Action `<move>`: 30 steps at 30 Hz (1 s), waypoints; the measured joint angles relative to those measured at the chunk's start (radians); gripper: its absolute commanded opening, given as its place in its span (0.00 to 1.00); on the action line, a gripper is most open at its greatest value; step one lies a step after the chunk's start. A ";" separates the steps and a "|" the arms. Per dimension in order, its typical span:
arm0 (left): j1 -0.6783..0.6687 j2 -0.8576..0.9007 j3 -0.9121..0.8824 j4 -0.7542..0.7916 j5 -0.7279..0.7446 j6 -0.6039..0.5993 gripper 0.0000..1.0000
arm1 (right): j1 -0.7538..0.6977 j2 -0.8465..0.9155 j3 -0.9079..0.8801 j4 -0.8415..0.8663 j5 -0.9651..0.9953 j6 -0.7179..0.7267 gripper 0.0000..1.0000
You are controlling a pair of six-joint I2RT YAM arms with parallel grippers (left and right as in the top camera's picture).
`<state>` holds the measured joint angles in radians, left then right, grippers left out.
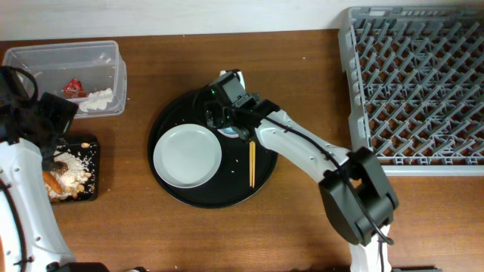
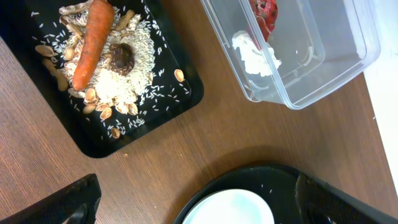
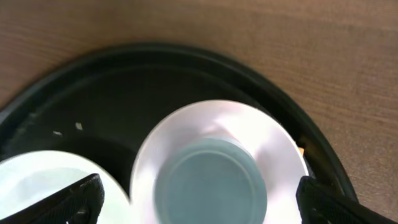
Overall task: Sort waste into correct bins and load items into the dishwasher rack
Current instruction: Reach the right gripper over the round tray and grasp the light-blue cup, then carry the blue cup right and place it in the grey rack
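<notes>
Waste looks sorted at the far left: the red wrapper (image 2: pixel 264 9) and crumpled white tissue (image 2: pixel 255 56) lie in the clear tub (image 2: pixel 323 68). The carrot (image 2: pixel 92 40), brown lump (image 2: pixel 122 57) and rice crumbs (image 2: pixel 134 71) are heaped in the shallow black tray (image 2: pixel 93 140) just beside it. The left gripper (image 2: pixel 198 180) hangs above the gap between that tray and the round black tray (image 1: pixel 181 113), fingers spread wide and holding nothing. A careless drop or sweep from there could clip the heap and scatter grains over the table.

The dishes are on the round tray: the plate (image 1: pixel 187 156), the chopsticks (image 1: pixel 252 162) to its right, and behind them the bowl (image 3: pixel 267 143) with the light-blue cup (image 3: pixel 211 180) nested inside. The right gripper (image 3: pixel 199 182) hovers over that pair, jaws fully apart and straddling the bowl, gripping nothing. The main risk I see is the nesting. Pinching the bowl alone could let the loose cup slide or tip out on the way across, and pinching the cup could drag the bowl along. I cannot tell which way up the cup sits. The smooth rim may also slip, and a low approach could knock the chopsticks.

The rack (image 1: pixel 416 83) at the far right shows no dishes, and a tilted bowl could catch on its pegs
</notes>
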<state>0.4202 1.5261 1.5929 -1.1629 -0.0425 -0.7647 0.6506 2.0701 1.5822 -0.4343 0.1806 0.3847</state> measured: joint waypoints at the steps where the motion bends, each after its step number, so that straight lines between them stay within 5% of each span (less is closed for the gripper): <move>1: 0.000 0.000 0.000 0.000 0.000 0.000 0.99 | 0.000 0.010 0.000 0.000 0.006 0.000 0.98; 9: 0.000 0.000 0.000 0.000 0.000 0.000 0.99 | 0.000 0.050 0.000 -0.005 0.018 -0.003 0.99; 17: 0.000 0.000 0.000 0.000 0.000 0.000 0.99 | 0.001 0.054 0.000 -0.002 0.020 -0.008 0.63; 30: 0.000 0.000 0.000 0.000 0.000 0.000 0.99 | -0.005 -0.037 0.000 -0.067 0.048 -0.014 0.62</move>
<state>0.4202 1.5261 1.5929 -1.1629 -0.0429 -0.7647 0.6453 2.0327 1.5826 -0.5014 0.2291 0.3702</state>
